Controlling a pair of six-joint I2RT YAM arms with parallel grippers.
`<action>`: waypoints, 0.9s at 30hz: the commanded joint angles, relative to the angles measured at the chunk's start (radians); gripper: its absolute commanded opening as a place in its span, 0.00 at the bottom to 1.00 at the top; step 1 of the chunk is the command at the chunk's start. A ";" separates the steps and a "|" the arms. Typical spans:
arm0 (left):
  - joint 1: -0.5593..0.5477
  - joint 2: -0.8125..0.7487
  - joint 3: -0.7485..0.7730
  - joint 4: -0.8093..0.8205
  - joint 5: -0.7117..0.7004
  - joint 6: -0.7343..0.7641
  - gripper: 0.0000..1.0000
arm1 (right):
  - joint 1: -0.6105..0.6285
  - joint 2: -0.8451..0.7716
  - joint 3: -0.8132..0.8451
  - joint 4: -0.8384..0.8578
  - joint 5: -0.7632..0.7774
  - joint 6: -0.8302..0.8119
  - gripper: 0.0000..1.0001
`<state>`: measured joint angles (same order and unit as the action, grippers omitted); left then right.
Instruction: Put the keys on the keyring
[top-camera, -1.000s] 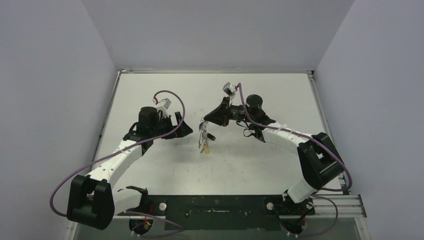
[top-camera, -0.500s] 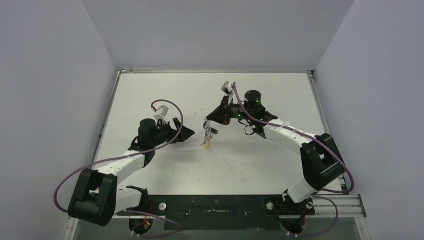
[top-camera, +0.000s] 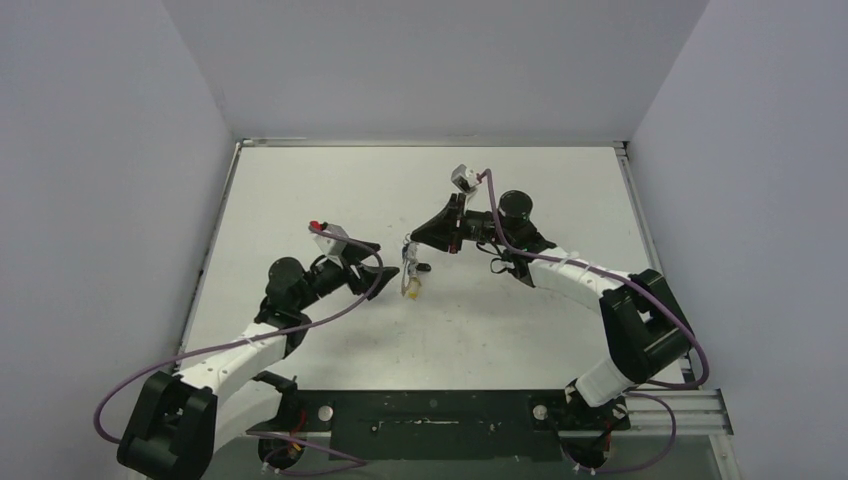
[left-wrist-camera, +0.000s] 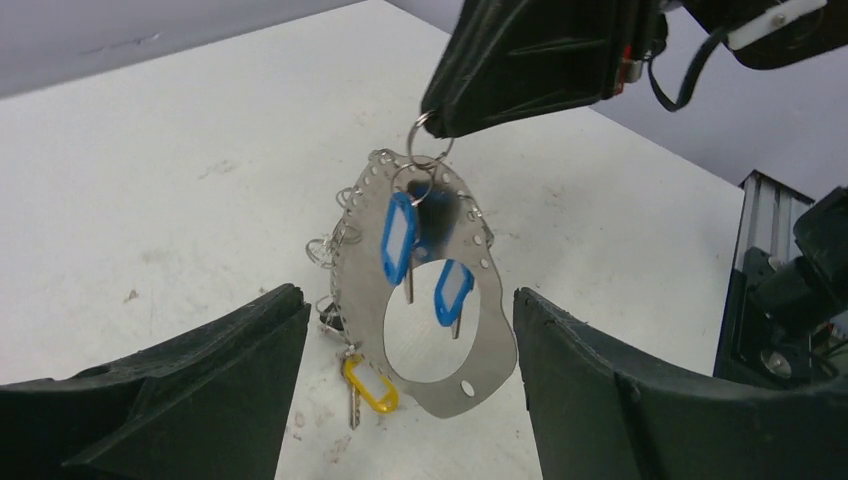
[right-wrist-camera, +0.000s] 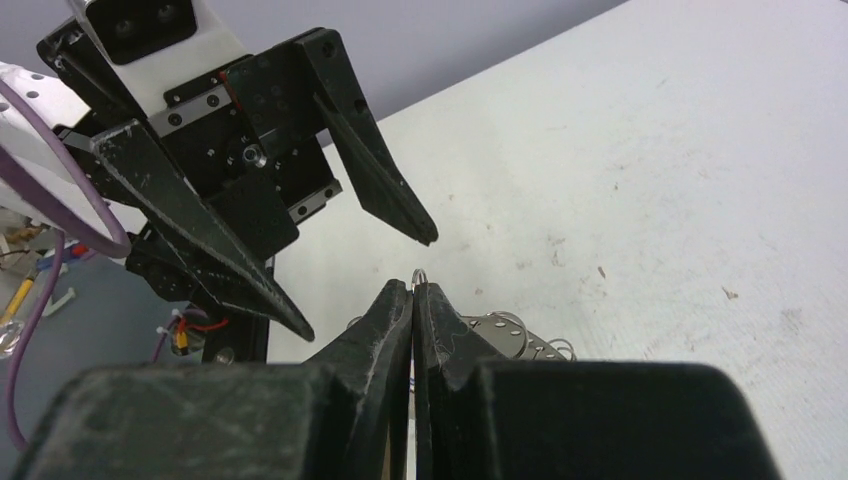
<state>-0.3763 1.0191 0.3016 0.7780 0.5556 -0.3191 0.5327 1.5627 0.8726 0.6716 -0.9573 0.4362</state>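
Observation:
The keyring (left-wrist-camera: 440, 392) is a flat silvery hoop with small holes round its rim. It hangs upright from a small split ring (left-wrist-camera: 428, 128) pinched in my shut right gripper (top-camera: 412, 238). Two blue-tagged keys (left-wrist-camera: 398, 238) hang across its opening. A yellow-tagged key (left-wrist-camera: 368, 385) and a dark key (left-wrist-camera: 330, 318) dangle at its lower left edge, clear of the table. My left gripper (left-wrist-camera: 405, 295) is open and empty, its fingers (left-wrist-camera: 200, 400) either side of the hoop but short of it. In the top view the hoop (top-camera: 408, 268) hangs between both grippers.
Loose small split rings (left-wrist-camera: 325, 248) hang on the hoop's left rim. The white table (top-camera: 520, 330) is scuffed, with grey walls close on three sides. The left gripper (right-wrist-camera: 368, 288) faces the right one at short range.
The left arm has moved up, its wrist now tilted up toward the hoop. The right gripper still holds the keyring in nearly the same place.

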 joint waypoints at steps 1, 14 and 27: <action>-0.033 0.034 0.100 -0.011 0.115 0.158 0.71 | 0.020 -0.029 -0.005 0.195 -0.036 0.047 0.00; -0.030 0.105 0.196 0.013 0.179 0.194 0.59 | 0.026 -0.048 -0.040 0.209 -0.043 0.048 0.00; 0.042 -0.077 0.177 -0.145 0.211 0.219 0.67 | 0.028 -0.101 -0.053 0.130 -0.083 -0.022 0.00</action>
<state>-0.3603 0.9569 0.4549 0.6701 0.7090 -0.1093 0.5526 1.5322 0.8173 0.7696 -0.9970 0.4740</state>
